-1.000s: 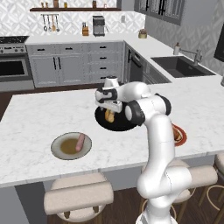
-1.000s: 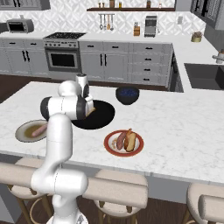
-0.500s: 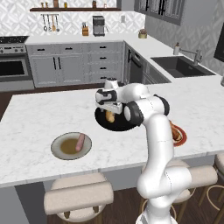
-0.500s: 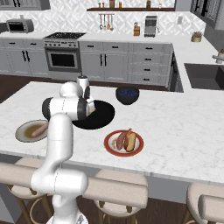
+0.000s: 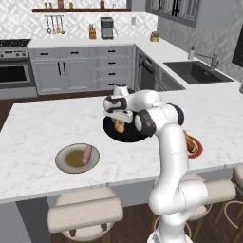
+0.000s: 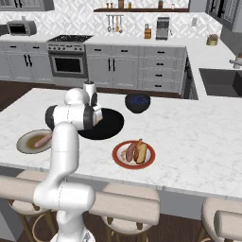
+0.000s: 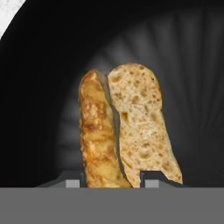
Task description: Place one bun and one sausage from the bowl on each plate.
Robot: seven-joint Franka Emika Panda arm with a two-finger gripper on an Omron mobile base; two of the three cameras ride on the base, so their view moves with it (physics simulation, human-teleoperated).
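Observation:
Low inside the wide black bowl [image 5: 132, 136] [image 6: 111, 125], my gripper [image 5: 119, 122] [image 7: 111, 183] is shut on a split golden bun [image 7: 124, 131] [image 5: 119, 126]. In the hand view both fingertips [image 7: 72, 183] press against the bun's near end, and the bowl's dark ribbed floor [image 7: 43, 87] surrounds it. The grey-rimmed plate [image 5: 59, 159] [image 6: 21, 142] at the counter's front holds one sausage [image 5: 87, 154] [image 6: 42, 140]. On the red-orange plate [image 6: 149, 161] lie a bun [image 6: 141, 151] and a sausage [image 6: 130, 151]; in the left base view my arm hides part of this plate [image 5: 195, 148].
A small dark-blue bowl [image 6: 137, 102] stands just behind the black bowl. A sink [image 5: 192, 71] is set in the far counter. Padded stools [image 5: 85, 213] line the island's near edge.
The jaws have closed from wide open onto the bun in the black bowl. The arm has hardly moved, and both plates are as before.

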